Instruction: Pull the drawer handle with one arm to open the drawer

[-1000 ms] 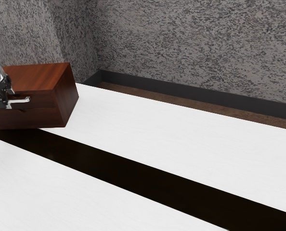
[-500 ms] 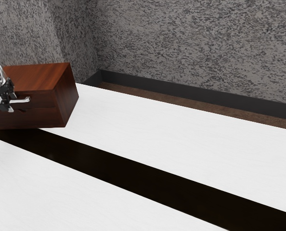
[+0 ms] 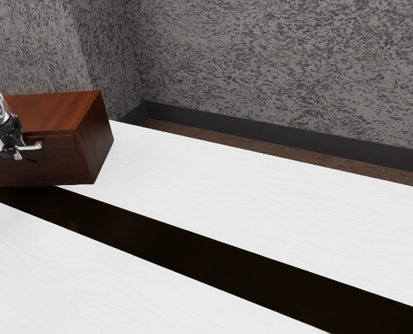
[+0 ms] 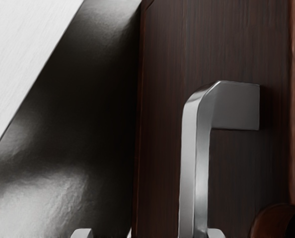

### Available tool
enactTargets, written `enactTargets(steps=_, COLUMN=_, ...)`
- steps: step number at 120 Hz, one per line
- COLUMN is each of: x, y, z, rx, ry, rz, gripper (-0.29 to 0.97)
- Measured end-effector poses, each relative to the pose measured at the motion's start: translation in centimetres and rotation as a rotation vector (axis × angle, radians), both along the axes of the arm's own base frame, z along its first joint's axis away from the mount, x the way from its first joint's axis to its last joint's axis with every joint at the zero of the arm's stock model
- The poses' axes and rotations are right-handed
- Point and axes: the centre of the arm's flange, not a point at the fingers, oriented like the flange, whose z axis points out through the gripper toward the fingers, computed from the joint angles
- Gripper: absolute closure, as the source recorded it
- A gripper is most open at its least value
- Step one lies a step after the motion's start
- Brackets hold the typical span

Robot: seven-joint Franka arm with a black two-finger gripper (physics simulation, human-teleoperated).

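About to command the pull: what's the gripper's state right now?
Gripper: at the drawer handle; open or closed cannot be told.

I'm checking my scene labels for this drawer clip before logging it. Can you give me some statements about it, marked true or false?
1. The drawer handle is silver metal. True.
2. The cabinet is white plastic. False: it is reddish-brown wood.
3. The gripper is at the handle on the cabinet's front. True.
4. The cabinet stands at the exterior view's right. False: it stands at the exterior view's left.
5. The wall behind the table is plain blue. False: it is speckled grey.
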Motion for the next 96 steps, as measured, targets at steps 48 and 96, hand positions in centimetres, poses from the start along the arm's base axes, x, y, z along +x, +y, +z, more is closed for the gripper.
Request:
enactTargets(steps=48, x=-0.5, y=-0.4, z=0.1, rx=-0.022, ry=0.028, rz=-0.026, gripper=0.62)
enactTargets(steps=96, x=-2.4, y=-1.2, z=0.2, rx=-0.065, ry=0.045, rz=-0.029, gripper=0.66)
